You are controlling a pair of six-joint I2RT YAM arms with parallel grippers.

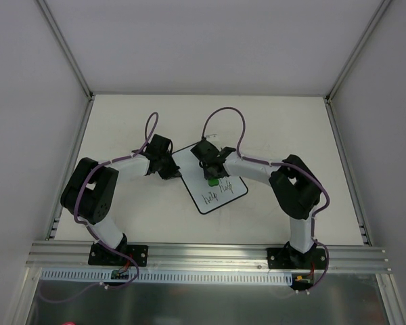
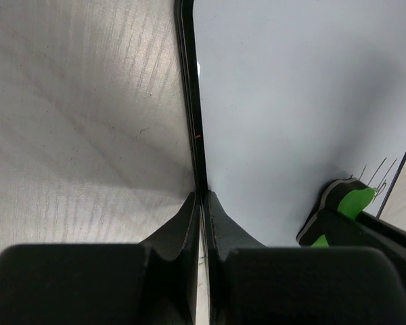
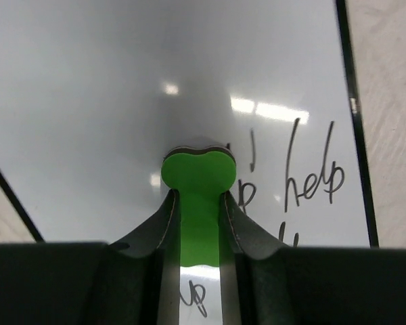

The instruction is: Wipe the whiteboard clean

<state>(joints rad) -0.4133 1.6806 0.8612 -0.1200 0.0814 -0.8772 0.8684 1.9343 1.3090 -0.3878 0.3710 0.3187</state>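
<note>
The whiteboard (image 1: 191,166) lies tilted on the table between the arms, with handwritten "help" words (image 1: 216,196) on its near part. My right gripper (image 1: 213,177) is shut on the green bone-shaped eraser (image 3: 198,175) and holds it on the board (image 3: 108,88), just beyond the writing (image 3: 314,179). My left gripper (image 1: 170,169) is shut, and its tips (image 2: 203,198) rest on the board's black left border (image 2: 189,81). The left wrist view also shows the white surface (image 2: 291,101) and the eraser (image 2: 353,203).
The board lies on a pale table (image 1: 122,135). White walls with metal posts (image 1: 68,47) close in the back and sides. An aluminium rail (image 1: 203,254) with both arm bases runs along the near edge. Purple cables (image 1: 227,112) loop above the wrists.
</note>
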